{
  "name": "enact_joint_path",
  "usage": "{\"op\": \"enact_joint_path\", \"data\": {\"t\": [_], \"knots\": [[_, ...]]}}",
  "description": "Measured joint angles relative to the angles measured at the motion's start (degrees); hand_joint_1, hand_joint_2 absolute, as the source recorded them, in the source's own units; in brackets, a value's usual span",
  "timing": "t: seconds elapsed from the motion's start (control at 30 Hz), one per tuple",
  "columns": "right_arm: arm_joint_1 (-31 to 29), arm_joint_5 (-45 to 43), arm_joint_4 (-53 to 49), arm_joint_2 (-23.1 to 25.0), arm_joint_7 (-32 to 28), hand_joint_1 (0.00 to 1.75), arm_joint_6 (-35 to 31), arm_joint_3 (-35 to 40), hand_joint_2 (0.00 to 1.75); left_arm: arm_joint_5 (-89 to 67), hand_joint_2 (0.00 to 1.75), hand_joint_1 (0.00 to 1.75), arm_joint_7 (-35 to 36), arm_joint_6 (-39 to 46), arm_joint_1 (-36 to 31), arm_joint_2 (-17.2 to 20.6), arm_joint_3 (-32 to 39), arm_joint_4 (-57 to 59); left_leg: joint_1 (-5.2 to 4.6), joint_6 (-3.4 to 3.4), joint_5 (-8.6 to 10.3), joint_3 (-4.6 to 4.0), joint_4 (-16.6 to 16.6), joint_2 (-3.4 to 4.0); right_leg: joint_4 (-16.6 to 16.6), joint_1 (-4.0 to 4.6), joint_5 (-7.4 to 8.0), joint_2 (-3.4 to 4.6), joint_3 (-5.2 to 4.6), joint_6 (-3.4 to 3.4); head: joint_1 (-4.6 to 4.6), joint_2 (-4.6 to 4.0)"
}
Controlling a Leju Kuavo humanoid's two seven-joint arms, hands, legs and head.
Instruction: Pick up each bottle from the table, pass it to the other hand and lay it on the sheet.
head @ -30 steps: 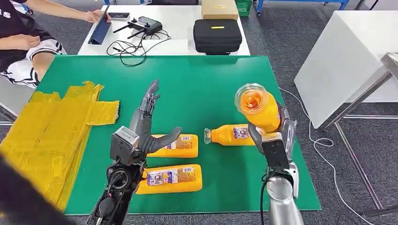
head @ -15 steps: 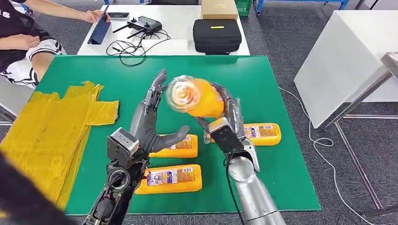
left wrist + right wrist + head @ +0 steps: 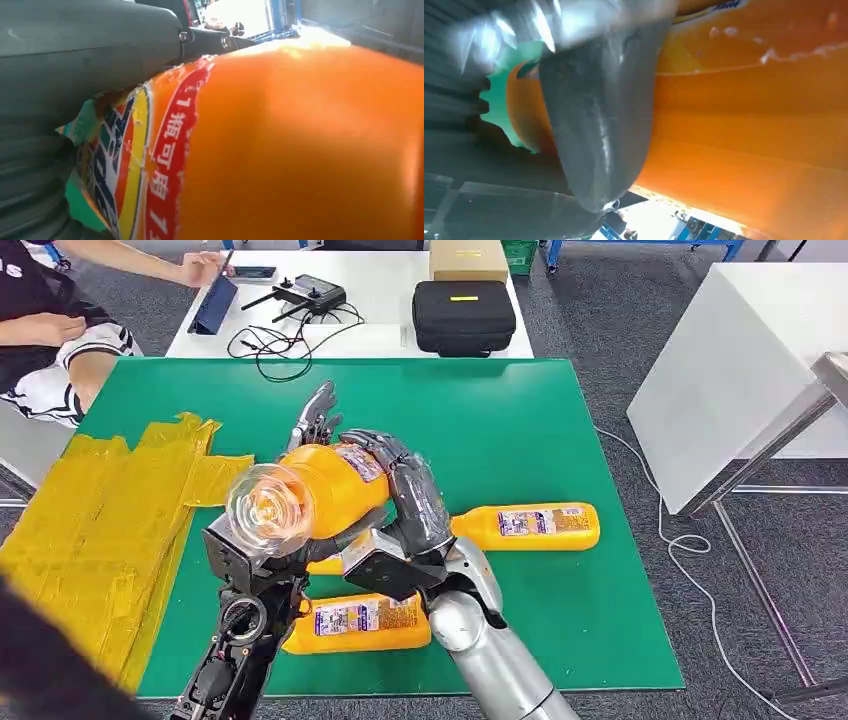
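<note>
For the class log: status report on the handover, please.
Right hand grips orange bottle. Left hand behind it, grasp unclear. Yellow sheet partly obstructed.

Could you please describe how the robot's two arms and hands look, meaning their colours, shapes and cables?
The right arm is a smooth silver tube with a rounded joint. The right hand has dark grey ribbed fingers and a black boxy back. The left arm is black, open-framed, with a round joint and cables; the left hand has slim grey fingers.
</note>
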Motion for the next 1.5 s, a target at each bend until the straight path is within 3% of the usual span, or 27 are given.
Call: {"op": "enact_joint_path", "data": {"t": [0.2,0.27,0.77,0.8,0.83,1.13,1.5], "knots": [[0.0,0.13,-0.24,-0.02,0.17,1.75,0.11,0.57,1.75,0.28,1.75,0.0,-0.09,0.11,0.16,0.18,0.11,0.0,0.01,0.0,0.0,0.0,0.0,0.01,0.0,0.0,0.0,0.0,0.0,0.0,0.0,0.0],[0.06,0.46,-0.33,-0.24,0.24,1.75,0.24,1.13,1.75,0.87,1.75,1.75,-0.35,0.54,0.52,0.33,0.26,0.0,0.01,0.0,0.0,0.01,0.0,0.02,0.0,0.0,0.0,0.01,0.0,0.0,0.0,0.0],[0.35,-2.23,0.55,-1.9,0.37,1.75,-1.57,3.47,1.75,5.99,1.75,1.75,-2.93,2.16,2.22,0.39,2.4,0.81,0.0,0.0,0.0,0.0,0.0,0.01,-0.01,0.0,0.0,0.0,-0.01,0.0,0.0,0.0],[0.37,-2.23,0.55,-1.92,0.39,0.45,-1.51,3.47,1.75,6.16,1.75,1.75,-2.99,2.25,2.18,0.39,2.43,0.98,0.0,0.0,0.0,0.0,0.0,0.01,-0.01,0.0,0.0,0.0,-0.01,0.0,0.0,0.0],[0.4,-2.23,0.55,-1.97,0.46,0.0,-1.4,3.47,1.75,6.32,1.75,1.75,-3.04,2.36,2.13,0.39,2.43,1.07,0.0,0.0,0.0,0.0,0.0,0.02,-0.01,0.0,0.0,0.0,-0.01,0.0,0.0,0.0],[1.7,-2.34,-1.47,-2.43,0.28,0.0,-2.56,3.45,1.75,5.68,1.75,1.75,-2.75,7.44,1.54,0.44,4.43,1.2,0.01,0.0,0.0,0.01,0.0,0.03,0.0,0.01,0.0,0.01,-0.04,0.0,0.02,0.0],[3.53,-2.69,-7.08,-4.2,0.22,0.0,-4.72,2.91,1.75,-15.68,1.75,1.75,0.48,35.72,0.09,1.62,13.25,1.6,0.01,-0.01,0.0,0.0,0.0,0.03,0.0,0.02,0.0,0.01,-0.04,0.0,0.0,0.0]]}}
